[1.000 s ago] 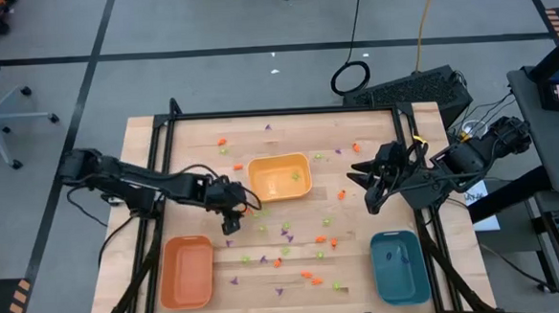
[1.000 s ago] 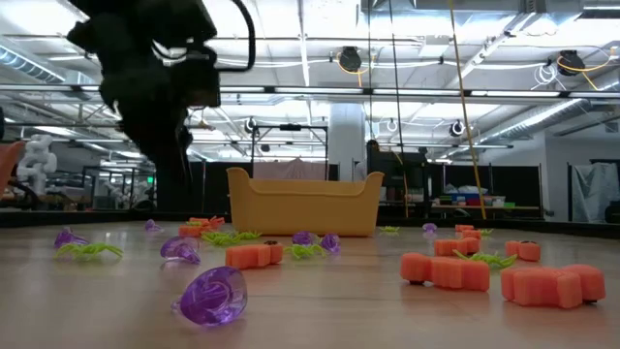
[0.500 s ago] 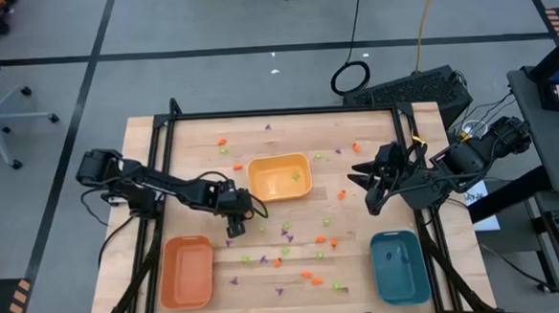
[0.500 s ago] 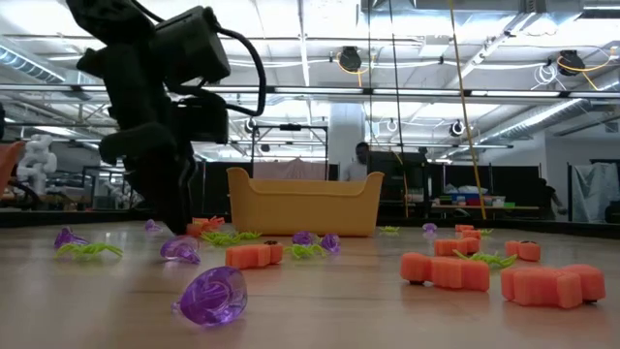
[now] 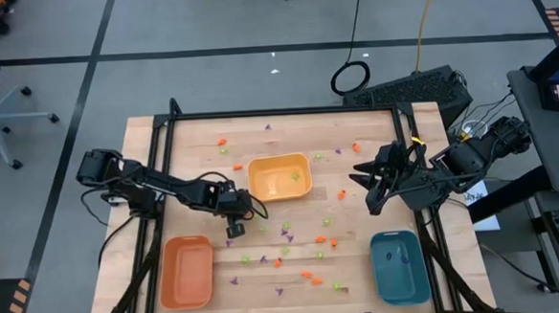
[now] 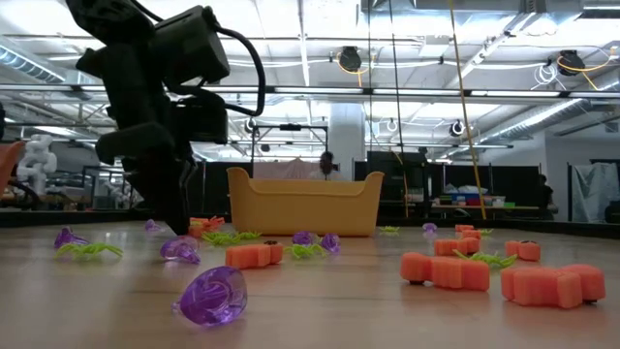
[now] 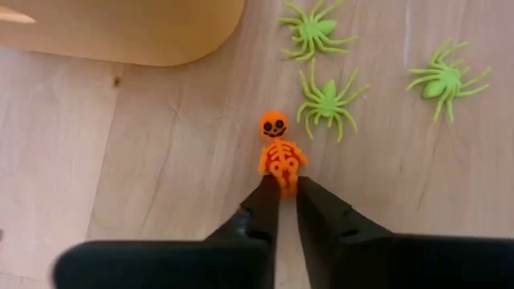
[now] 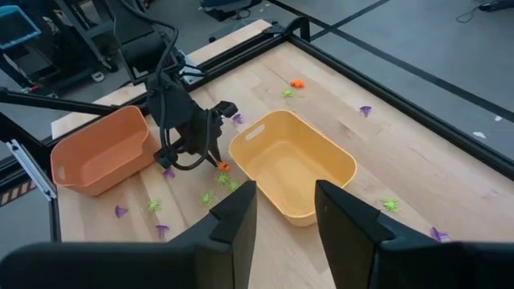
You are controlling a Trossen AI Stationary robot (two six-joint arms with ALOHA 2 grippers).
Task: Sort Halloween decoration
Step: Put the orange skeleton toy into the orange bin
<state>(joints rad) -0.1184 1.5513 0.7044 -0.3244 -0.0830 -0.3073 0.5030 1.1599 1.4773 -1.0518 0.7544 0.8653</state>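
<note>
Tiny orange, green and purple Halloween pieces lie scattered over the wooden table [image 5: 192,142]. My left gripper [image 7: 287,193] is down at the tabletop just off the yellow tray's [image 5: 280,177] near left corner, shut on a small orange skeleton [image 7: 279,152]; it shows too in the high view [image 5: 233,228] and the low view [image 6: 182,225]. My right gripper [image 8: 285,210] hangs open, high above the table's right side [image 5: 370,196], with nothing between its fingers. My left gripper pinches the skeleton's leg end [image 7: 285,181] between its two fingertips. The fingers slant steeply down from above and lie along the figure. The skeleton lies flat on the table, its head [image 7: 274,124] pointing away from the fingers.
Three green spiders [image 7: 325,100] lie on the wood just beyond the skeleton. An orange tray [image 5: 187,271] sits at the near left and a teal tray [image 5: 398,265] at the near right. Purple and orange pieces [image 6: 450,271] dot the table's middle.
My left gripper has sunk straight down to the tabletop beside the yellow tray, and has kept still for the last half second. My right arm has stayed where it was.
</note>
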